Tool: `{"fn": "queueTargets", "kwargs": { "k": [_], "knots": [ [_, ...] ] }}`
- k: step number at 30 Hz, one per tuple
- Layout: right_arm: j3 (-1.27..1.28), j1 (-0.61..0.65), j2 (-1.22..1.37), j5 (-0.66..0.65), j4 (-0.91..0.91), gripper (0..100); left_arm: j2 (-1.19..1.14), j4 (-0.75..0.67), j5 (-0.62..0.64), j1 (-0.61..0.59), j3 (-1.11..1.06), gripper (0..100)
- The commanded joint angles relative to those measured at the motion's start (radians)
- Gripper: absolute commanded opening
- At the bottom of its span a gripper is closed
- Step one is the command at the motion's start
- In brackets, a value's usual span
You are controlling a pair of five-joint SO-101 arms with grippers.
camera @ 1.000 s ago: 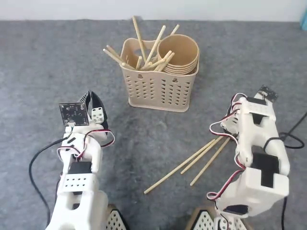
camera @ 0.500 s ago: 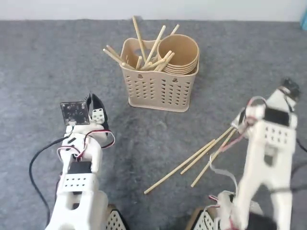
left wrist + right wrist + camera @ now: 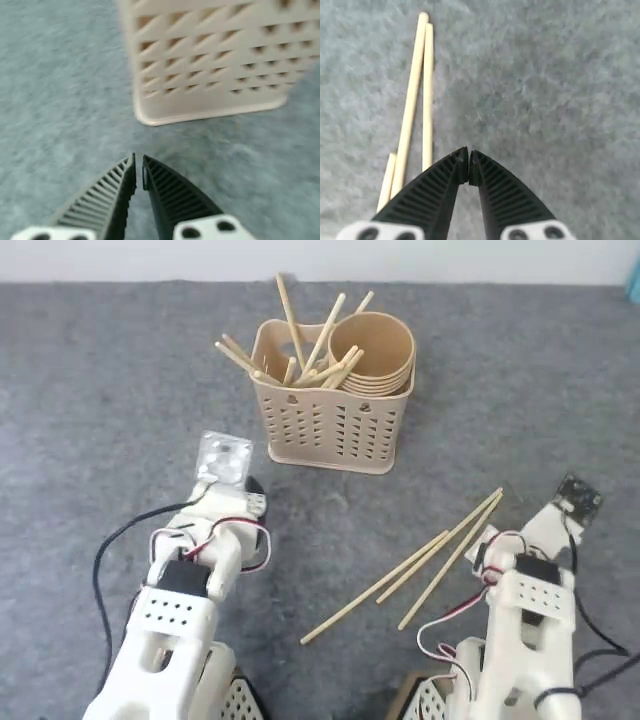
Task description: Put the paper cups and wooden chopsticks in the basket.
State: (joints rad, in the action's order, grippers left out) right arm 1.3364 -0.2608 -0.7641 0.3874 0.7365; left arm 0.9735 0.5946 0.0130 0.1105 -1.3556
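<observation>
Moved: your left arm has swung in toward the basket (image 3: 330, 425), and your right arm has pulled back from the loose chopsticks (image 3: 401, 567).
Left claw (image 3: 138, 167): closed to a thin slit, holding nothing, low over the bench (image 3: 120, 370) just in front of the basket's wall.
Right claw (image 3: 468, 160): tips together, nothing held, beside the chopstick ends but not touching them.
Cups: the paper cups (image 3: 372, 345) sit stacked in the basket's right side.
Chopsticks: a bundle (image 3: 327, 330) stands in the basket; three lie loose on the bench.
Hidden: from above, each arm's own body covers its claw, and the basket wall hides the cups' lower parts.
Cut off: the left wrist view loses the basket's rim.
Print: on the wrist camera board (image 3: 224, 458), too small for you to read.
</observation>
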Motion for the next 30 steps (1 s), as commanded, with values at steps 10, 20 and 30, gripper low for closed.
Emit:
{"fn": "queueTargets", "kwargs": {
  "k": [10,20,30],
  "knots": [
    [0.002,-0.007,-0.035,-0.017,-0.044,0.9,-0.005,0.578,-0.100,0.430,0.381,17],
    [0.005,-0.008,-0.036,-0.017,-0.051,0.9,-0.546,0.419,-0.100,0.519,0.530,17],
    [0.003,-0.012,-0.036,-0.017,-0.053,0.9,-0.937,0.284,-0.064,0.681,0.697,11]
  ]
}}
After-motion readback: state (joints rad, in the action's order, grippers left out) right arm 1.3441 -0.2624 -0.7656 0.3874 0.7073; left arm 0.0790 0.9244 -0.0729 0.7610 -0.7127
